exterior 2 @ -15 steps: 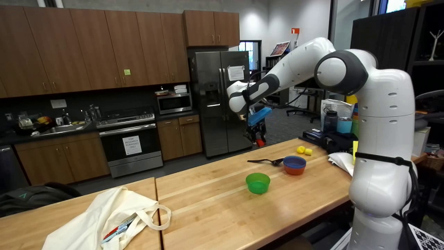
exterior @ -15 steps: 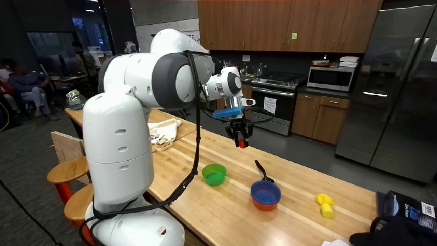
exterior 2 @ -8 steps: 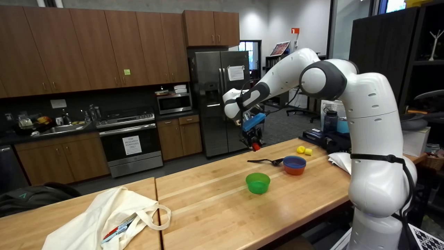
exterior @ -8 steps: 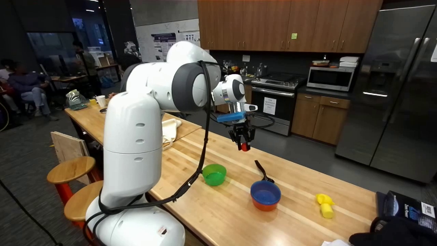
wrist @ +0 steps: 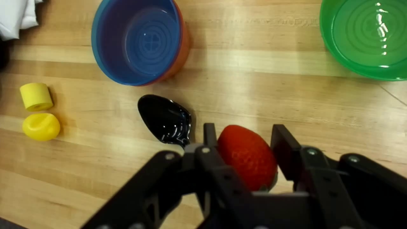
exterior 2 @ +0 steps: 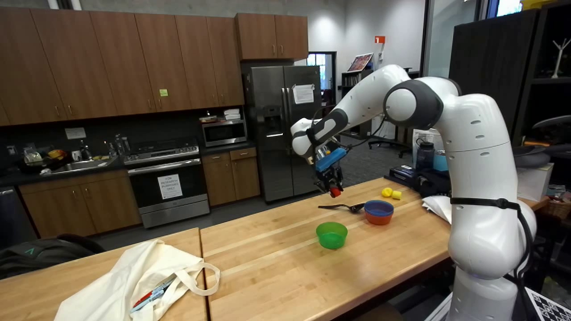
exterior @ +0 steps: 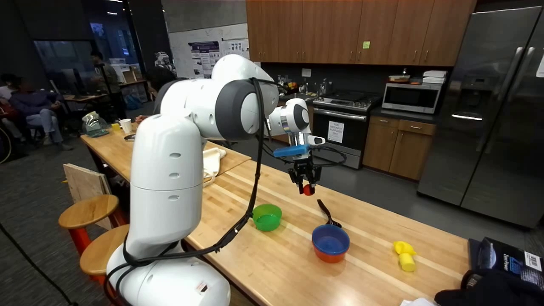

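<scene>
- Red and dimpled, the strawberry (wrist: 246, 156) is in your gripper (exterior: 307, 190): two fingers press on its sides and stand only as far apart as it is thick, so your hold is a pinch.
- You have it in the air above the wooden table (exterior 2: 267, 258); in both exterior views it shows against that table's far edge.
- A black spoon (wrist: 163, 119) lies on the table, near the strawberry as your wrist view shows it; there your gripper hides most of the handle, which both exterior views show.
- The blue bowl (wrist: 140, 41) sits inside an orange bowl (wrist: 183, 54), both upright, just beside the spoon's scoop.
- A green bowl (wrist: 362, 41) stands upright, well apart from that pair.
- A yellow cylinder (wrist: 36, 97) and a rounded yellow lump (wrist: 41, 126) lie side by side, across the stacked bowls from the green bowl.
- On the neighbouring table (exterior 2: 26, 298) you see a cream cloth bag (exterior 2: 120, 285), one strap reaching over the seam onto your table.
- Behind stand a stove (exterior: 352, 136), a microwave (exterior: 410, 98), a grey fridge (exterior 2: 267, 156) and wooden cupboards (exterior 2: 134, 62).
</scene>
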